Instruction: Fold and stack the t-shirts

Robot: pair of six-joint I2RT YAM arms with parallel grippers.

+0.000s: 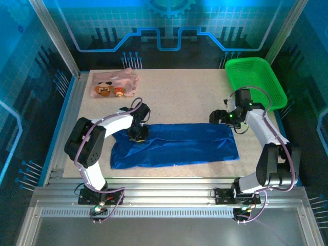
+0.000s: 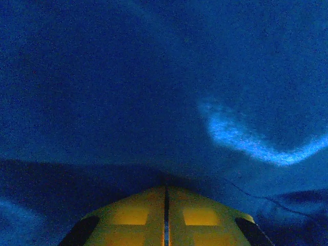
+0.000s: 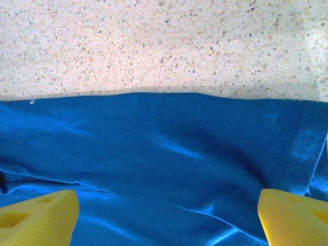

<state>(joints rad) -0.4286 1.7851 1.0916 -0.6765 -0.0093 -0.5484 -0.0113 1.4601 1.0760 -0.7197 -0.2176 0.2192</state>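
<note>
Two shirts lie on the table [image 1: 179,97]: the blue shirt [image 1: 179,144] spread at centre, the pink shirt [image 1: 114,84] at 11 o'clock. The left gripper [image 1: 137,134] is clenched against blue cloth at 9 o'clock, and its dim wrist view hides any pinched fold. The right gripper [image 1: 218,117] hangs released at 3 o'clock, fingers [image 3: 38,218] wide above the cloth.
</note>
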